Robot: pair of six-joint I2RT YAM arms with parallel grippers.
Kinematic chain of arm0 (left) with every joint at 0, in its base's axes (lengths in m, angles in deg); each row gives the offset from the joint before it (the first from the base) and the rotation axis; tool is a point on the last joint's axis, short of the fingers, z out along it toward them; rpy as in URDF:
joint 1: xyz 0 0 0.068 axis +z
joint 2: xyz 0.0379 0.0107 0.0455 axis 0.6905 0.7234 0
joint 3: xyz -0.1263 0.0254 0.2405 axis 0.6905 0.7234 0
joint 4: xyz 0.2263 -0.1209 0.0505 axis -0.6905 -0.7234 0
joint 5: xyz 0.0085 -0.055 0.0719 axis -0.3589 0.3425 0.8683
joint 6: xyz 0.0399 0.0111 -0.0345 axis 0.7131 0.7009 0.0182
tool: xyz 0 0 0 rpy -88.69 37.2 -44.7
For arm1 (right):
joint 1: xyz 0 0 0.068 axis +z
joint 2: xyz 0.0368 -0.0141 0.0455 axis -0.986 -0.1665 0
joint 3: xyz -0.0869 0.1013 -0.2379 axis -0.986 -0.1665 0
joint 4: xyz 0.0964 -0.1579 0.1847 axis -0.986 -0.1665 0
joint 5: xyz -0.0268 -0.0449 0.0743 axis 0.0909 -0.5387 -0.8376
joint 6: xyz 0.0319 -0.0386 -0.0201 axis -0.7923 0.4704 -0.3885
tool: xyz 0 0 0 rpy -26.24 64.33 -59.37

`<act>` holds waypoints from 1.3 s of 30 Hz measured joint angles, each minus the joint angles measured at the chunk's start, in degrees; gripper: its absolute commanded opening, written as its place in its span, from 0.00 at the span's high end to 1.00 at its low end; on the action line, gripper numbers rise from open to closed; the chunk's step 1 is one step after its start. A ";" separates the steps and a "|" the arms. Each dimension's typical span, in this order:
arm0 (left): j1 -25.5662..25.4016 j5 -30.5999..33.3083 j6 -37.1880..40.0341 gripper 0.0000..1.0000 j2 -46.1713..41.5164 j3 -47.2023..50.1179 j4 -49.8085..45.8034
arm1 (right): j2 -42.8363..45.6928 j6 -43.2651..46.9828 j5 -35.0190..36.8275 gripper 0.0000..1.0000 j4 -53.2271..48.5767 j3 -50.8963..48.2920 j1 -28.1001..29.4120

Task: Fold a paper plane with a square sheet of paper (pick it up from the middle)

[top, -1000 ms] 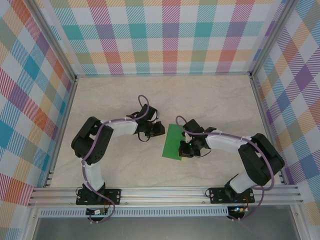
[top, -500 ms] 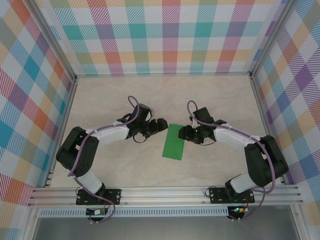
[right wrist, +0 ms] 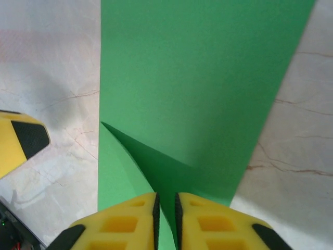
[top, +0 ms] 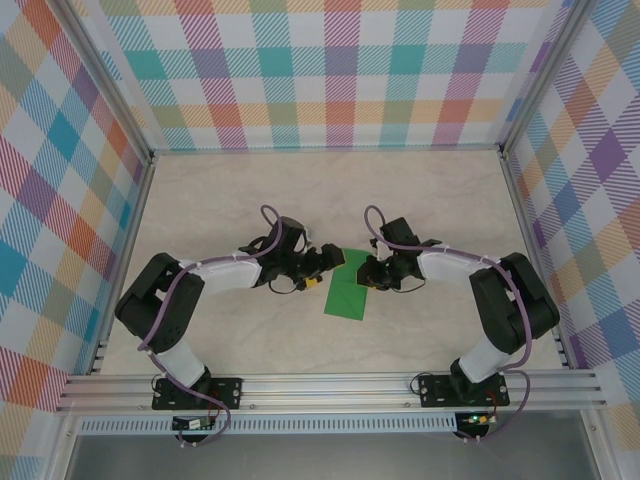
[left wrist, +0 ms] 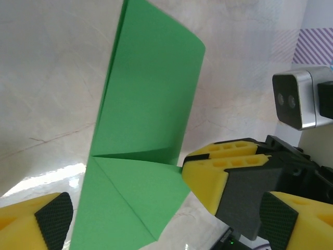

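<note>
**Near end:** the square sheet of paper (top: 346, 300), doubled into a green strip, lies flat at the centre of the table (top: 240, 335).

**Far end:** at its 10 o'clock your left gripper (top: 322, 262) gapes wide and empty. At 2 o'clock the right gripper (top: 368, 272) is closing on the edge.

**Step, as judged:** creasing a nose corner. Next, you likely press that diagonal flat.

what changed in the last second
The right hand moved along the green paper from its near part to its far right edge and is closing on it. The left hand slid right toward the far left corner and opened. The paper stayed put.
</note>
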 measured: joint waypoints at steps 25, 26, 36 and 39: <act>-2.82 -5.79 -2.82 0.57 9.25 -2.73 4.55 | 3.02 -1.46 3.87 0.90 -0.17 -1.07 -1.55; -2.89 -5.97 -2.84 0.59 9.42 -3.04 4.57 | 3.04 -1.46 3.87 0.90 -0.20 -1.11 -1.57; -3.02 -6.40 -2.80 0.66 11.76 -3.89 4.92 | 3.04 -1.66 3.87 0.88 -0.22 -1.16 -1.62; -3.02 -6.64 -2.84 0.71 11.85 -3.89 5.07 | 3.04 -1.90 3.87 0.81 -0.24 -1.16 -1.62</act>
